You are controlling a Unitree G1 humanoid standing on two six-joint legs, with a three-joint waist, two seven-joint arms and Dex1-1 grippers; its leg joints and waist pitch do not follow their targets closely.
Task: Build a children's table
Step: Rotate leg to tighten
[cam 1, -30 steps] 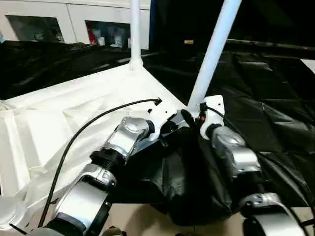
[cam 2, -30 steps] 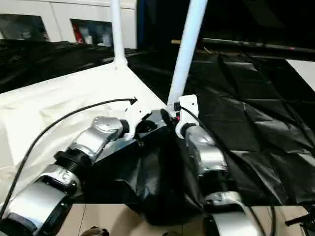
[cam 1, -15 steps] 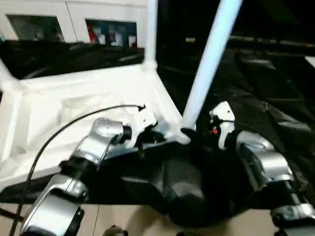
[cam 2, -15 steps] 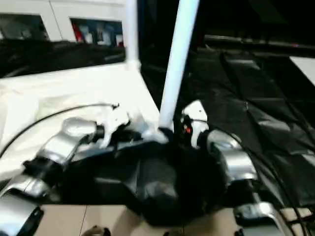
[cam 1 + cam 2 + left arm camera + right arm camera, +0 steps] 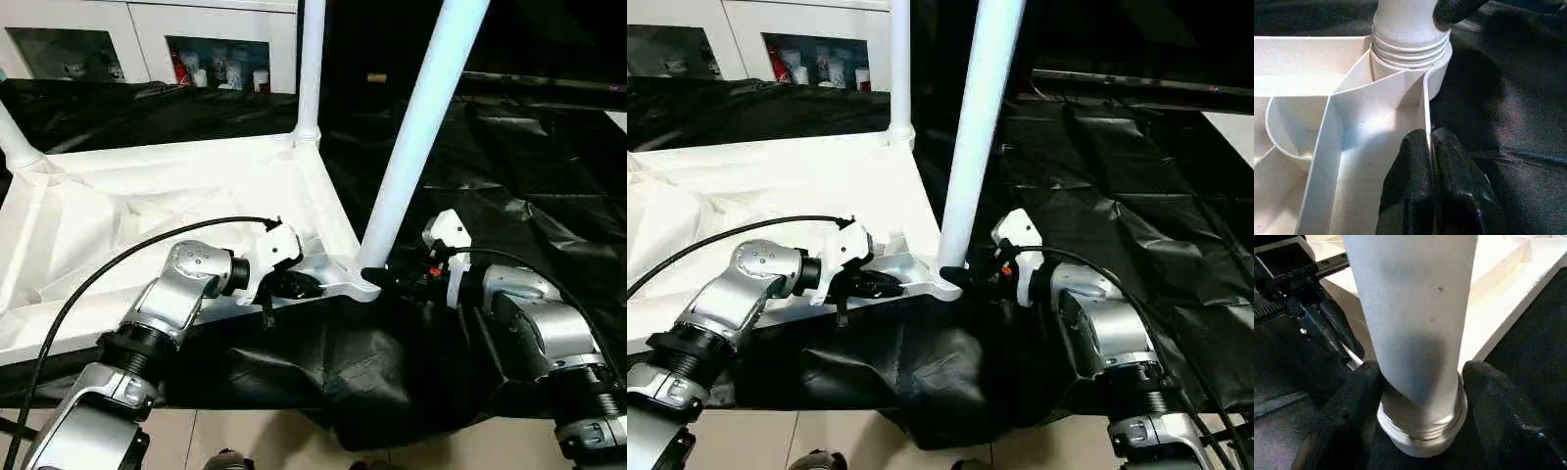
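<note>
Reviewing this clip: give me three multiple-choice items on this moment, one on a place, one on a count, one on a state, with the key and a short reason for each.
1. Where is the left gripper?
A. On the tabletop's edge wall beside the near corner socket
B. On the far leg
C. On the cabinet

2. How many legs stand up from the tabletop?
A. One
B. Three
C. Five

3. How does the right gripper stand to the near leg?
A. Apart from it
B. One finger on each side of its base
C. Holding its top end

Key:
1 A: the left gripper has its jaws shut on the thin wall of the tabletop next to the socket.
2 B: the near leg, the far leg and a third leg at the left corner rise from it.
3 B: the right gripper has a black finger on either side of the leg just above the socket.
</note>
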